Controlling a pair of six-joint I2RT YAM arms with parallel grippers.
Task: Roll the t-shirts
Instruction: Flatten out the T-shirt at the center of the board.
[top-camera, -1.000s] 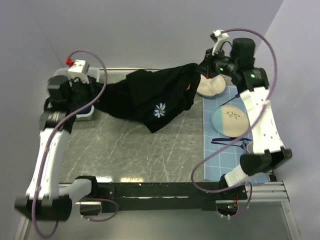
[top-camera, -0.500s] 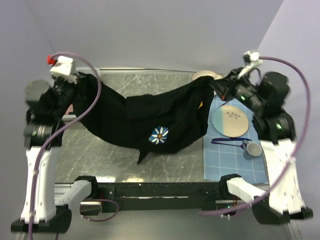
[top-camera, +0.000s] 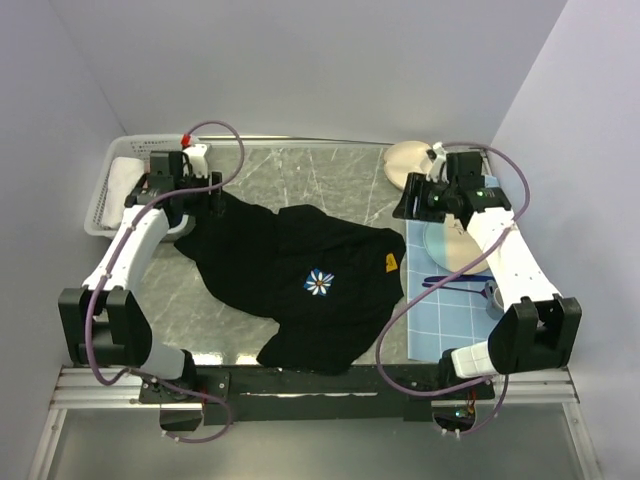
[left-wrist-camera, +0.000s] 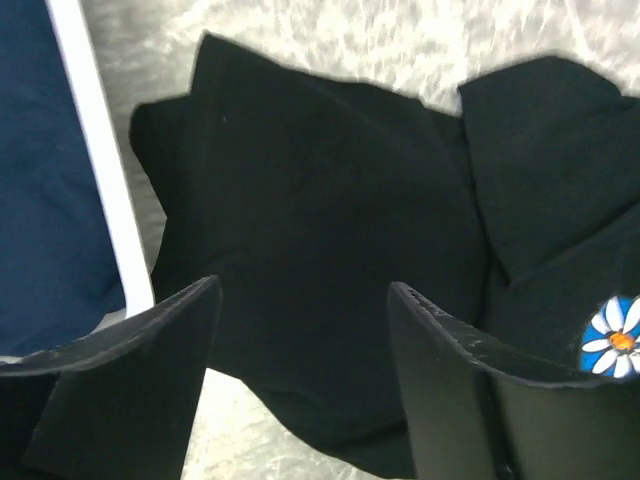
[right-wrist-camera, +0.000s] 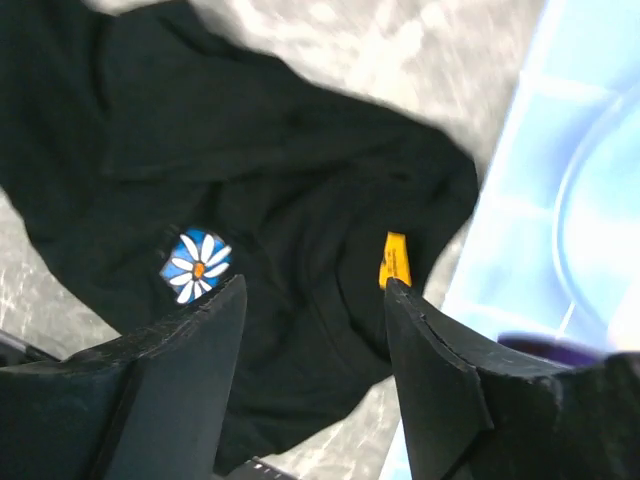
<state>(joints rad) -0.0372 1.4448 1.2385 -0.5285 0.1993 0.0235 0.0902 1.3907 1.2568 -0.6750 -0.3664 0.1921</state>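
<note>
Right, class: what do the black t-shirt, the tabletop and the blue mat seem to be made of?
T-shirt: soft matte cloth, probably cotton knit; it slumps in loose folds. Tabletop: grey, veined, faintly glossy; marble or marble-look laminate. Blue mat: thin, flat, grid-lined sheet; perhaps plastic or silicone, hard to tell.
</note>
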